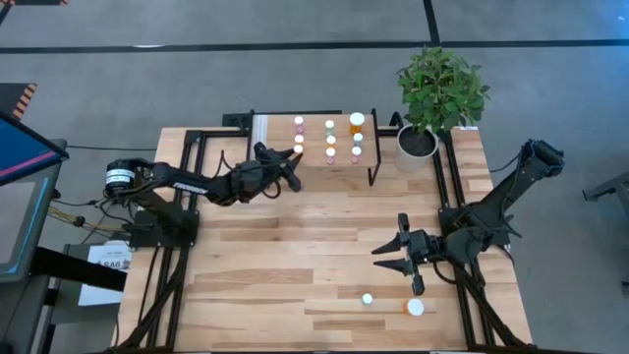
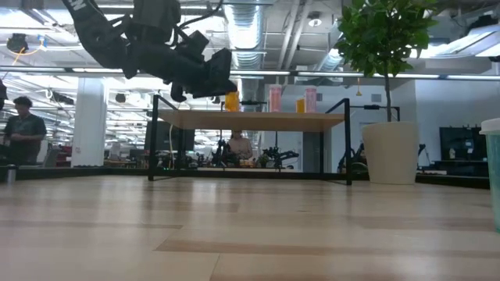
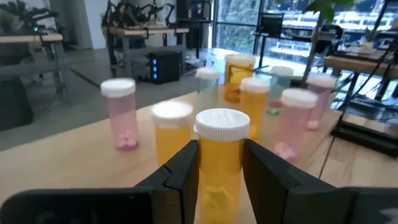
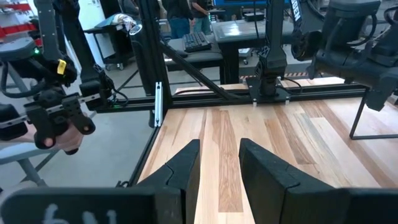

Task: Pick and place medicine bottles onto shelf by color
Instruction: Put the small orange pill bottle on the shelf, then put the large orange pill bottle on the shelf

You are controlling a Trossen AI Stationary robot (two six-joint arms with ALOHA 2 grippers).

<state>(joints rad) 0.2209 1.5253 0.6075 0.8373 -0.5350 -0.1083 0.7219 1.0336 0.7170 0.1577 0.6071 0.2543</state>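
Left end effector (image 3: 221,171), upper centre of the high view at the shelf (image 1: 314,157), partly open just short of an orange medicine bottle (image 3: 221,158) with a white cap. Probably light, rigid, slick plastic; best gripped mid-body, gently. Right end effector (image 1: 405,254), lower right, spread, empty.

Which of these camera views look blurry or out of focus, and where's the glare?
Left wrist view: the orange bottle just ahead of the left pincer and the bottles behind it look soft. Low view: the nearest tabletop is blurred and ceiling lights glare. High view: evenly lit, with soft shadows under the shelf. Right wrist view: sharp.
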